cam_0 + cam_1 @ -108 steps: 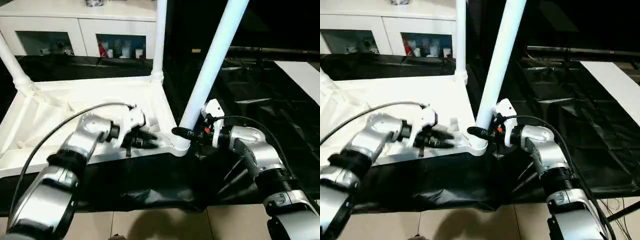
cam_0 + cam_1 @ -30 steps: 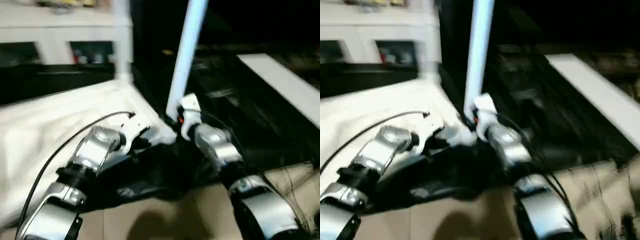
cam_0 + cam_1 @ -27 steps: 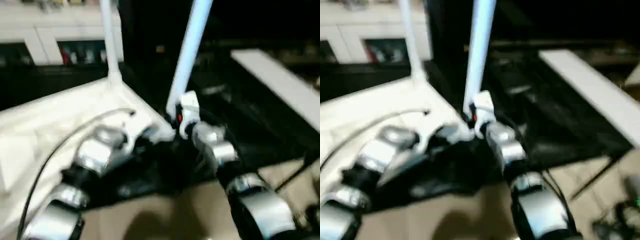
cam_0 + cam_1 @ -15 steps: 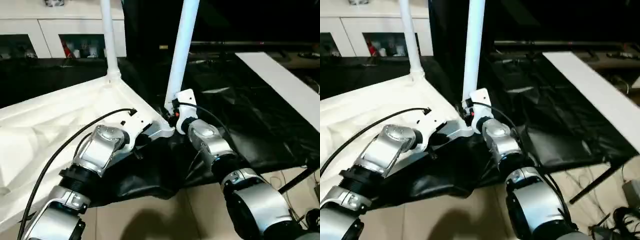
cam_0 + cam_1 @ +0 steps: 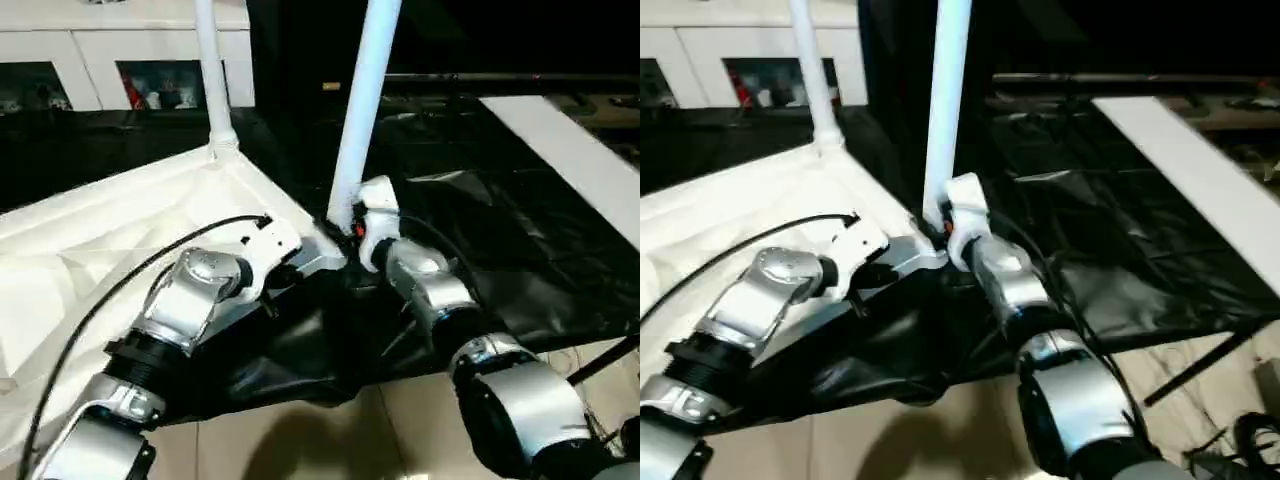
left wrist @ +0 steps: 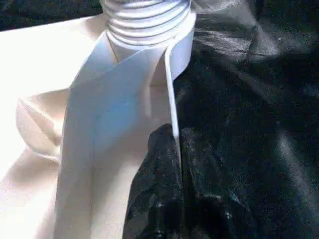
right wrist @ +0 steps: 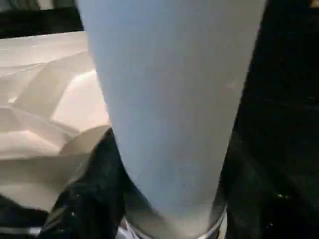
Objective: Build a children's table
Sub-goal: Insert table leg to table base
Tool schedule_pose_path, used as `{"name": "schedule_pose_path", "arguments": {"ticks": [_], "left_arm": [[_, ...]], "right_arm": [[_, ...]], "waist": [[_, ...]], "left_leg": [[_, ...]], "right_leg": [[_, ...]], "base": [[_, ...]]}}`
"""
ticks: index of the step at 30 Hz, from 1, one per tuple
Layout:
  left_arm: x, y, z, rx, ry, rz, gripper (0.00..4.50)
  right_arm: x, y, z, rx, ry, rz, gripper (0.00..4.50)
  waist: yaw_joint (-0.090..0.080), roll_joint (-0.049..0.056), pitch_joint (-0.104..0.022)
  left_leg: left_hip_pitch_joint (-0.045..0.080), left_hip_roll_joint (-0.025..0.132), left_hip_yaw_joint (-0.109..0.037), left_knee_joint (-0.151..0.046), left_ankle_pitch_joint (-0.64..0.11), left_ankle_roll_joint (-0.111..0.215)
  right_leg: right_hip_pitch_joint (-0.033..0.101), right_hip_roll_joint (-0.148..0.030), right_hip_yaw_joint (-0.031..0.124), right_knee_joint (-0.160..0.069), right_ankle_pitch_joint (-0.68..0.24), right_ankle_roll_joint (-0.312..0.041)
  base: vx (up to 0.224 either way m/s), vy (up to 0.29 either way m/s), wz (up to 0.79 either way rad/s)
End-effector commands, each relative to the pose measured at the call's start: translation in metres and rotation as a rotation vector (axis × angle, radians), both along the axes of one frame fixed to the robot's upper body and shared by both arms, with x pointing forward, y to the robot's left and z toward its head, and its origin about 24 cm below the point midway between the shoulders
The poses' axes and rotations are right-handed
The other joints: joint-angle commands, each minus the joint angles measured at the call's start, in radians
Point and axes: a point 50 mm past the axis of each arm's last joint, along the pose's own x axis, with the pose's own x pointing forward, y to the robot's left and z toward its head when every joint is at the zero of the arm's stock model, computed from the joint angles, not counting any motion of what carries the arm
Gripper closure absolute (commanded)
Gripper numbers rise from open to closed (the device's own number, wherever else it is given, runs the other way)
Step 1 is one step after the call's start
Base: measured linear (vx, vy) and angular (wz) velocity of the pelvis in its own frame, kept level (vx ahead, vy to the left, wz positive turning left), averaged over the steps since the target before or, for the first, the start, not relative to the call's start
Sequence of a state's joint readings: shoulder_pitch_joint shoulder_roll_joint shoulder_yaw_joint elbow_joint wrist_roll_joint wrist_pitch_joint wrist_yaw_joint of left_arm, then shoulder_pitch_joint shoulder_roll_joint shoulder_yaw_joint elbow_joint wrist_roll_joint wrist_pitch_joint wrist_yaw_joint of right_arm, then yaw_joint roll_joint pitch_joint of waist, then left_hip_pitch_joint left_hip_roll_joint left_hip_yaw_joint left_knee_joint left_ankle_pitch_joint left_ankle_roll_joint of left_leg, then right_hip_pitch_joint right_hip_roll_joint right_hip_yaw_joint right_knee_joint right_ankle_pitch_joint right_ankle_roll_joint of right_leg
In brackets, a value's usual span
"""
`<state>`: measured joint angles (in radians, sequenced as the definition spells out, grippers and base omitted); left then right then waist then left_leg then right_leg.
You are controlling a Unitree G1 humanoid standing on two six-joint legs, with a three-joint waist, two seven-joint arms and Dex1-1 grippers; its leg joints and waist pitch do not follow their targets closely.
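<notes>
Tabletop (image 5: 120, 230) lies upside down with 2 legs up. Left gripper (image 6: 174, 144) has its jaws clenched on the rim; right gripper (image 7: 169, 199) straddles the near leg (image 5: 362, 110), grip unclear. Next: seat it firmly.

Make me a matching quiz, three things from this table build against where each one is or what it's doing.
Things:
1. left claw
2. right claw
3. far leg

States:
A. stands in the tabletop's back corner
B. around the near leg's base
C. pinching the tabletop's thin rim

Pairs: 1-C, 2-B, 3-A
</notes>
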<state>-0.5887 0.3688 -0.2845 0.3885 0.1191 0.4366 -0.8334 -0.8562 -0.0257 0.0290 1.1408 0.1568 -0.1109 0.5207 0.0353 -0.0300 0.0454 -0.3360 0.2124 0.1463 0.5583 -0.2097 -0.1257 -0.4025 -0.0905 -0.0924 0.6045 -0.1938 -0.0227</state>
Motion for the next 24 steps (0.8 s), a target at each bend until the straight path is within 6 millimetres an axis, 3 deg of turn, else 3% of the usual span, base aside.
{"name": "schedule_pose_path", "arguments": {"ticks": [1, 3, 9, 10, 16, 21, 23, 24], "left_arm": [[0.0, 0.012, -0.004, 0.048, 0.003, 0.003, 4.5], [0.001, 0.014, -0.003, 0.051, 0.0, 0.003, 4.5], [0.001, 0.019, 0.0, 0.041, -0.021, -0.065, 4.5], [-0.001, 0.02, 0.0, 0.034, -0.019, -0.095, 4.5], [-0.014, 0.021, 0.002, -0.012, -0.007, -0.326, 4.5], [-0.019, 0.026, 0.004, -0.053, 0.025, -0.394, 4.5], [-0.02, 0.026, 0.004, -0.056, 0.031, -0.403, 4.5], [-0.02, 0.026, 0.005, -0.06, 0.036, -0.418, 4.5]], "right_arm": [[-0.005, -0.009, -0.014, -0.019, 0.072, 0.007, 1.52], [-0.004, -0.011, -0.009, -0.021, 0.049, 0.043, 1.32], [-0.003, -0.017, 0.008, 0.004, -0.019, 0.202, 0.81], [-0.005, -0.02, 0.011, 0.003, -0.03, 0.254, 0.81], [-0.018, -0.039, 0.016, -0.049, -0.09, 0.467, 0.81], [-0.032, -0.047, 0.003, -0.126, -0.061, 0.588, 0.81], [-0.034, -0.047, 0.001, -0.135, -0.059, 0.59, 0.81], [-0.036, -0.046, -0.001, -0.141, -0.06, 0.6, 0.81]], "waist": [[0.004, 0.014, -0.061], [0.005, 0.013, -0.062], [0.008, 0.009, -0.065], [0.007, 0.002, -0.064], [0.022, -0.002, -0.067], [0.039, 0.003, -0.064], [0.043, 0.007, -0.064], [0.048, 0.004, -0.062]], "left_leg": [[-0.018, 0.01, 0.015, -0.054, -0.028, 0.08], [-0.017, 0.01, 0.019, -0.05, -0.031, 0.098], [-0.024, 0.013, 0.022, -0.041, 0.015, 0.127], [-0.025, 0.011, 0.024, -0.039, 0.025, 0.139], [-0.02, 0.016, 0.028, -0.031, 0.053, 0.171], [-0.011, 0.023, 0.033, -0.031, 0.031, 0.152], [-0.012, 0.022, 0.033, -0.031, 0.013, 0.134], [-0.012, 0.021, 0.034, -0.033, -0.013, 0.114]], "right_leg": [[0.064, -0.047, 0.052, -0.048, 0.014, -0.265], [0.065, -0.047, 0.052, -0.044, 0.052, -0.289], [0.066, -0.047, 0.05, -0.034, 0.098, -0.301], [0.066, -0.044, 0.049, -0.034, 0.107, -0.302], [0.065, -0.044, 0.051, -0.026, 0.131, -0.305], [0.055, -0.042, 0.049, -0.024, 0.111, -0.317], [0.055, -0.043, 0.05, -0.023, 0.094, -0.315], [0.056, -0.043, 0.051, -0.026, 0.068, -0.306]], "base": [[0.0, 0.0, 0.0], [0.0, 0.0, 0.0], [0.0, 0.0, 0.0], [0.0, 0.0, 0.0], [0.0, 0.0, 0.0], [0.0, 0.0, 0.0], [0.0, 0.0, 0.0], [0.0, 0.0, 0.0]]}}
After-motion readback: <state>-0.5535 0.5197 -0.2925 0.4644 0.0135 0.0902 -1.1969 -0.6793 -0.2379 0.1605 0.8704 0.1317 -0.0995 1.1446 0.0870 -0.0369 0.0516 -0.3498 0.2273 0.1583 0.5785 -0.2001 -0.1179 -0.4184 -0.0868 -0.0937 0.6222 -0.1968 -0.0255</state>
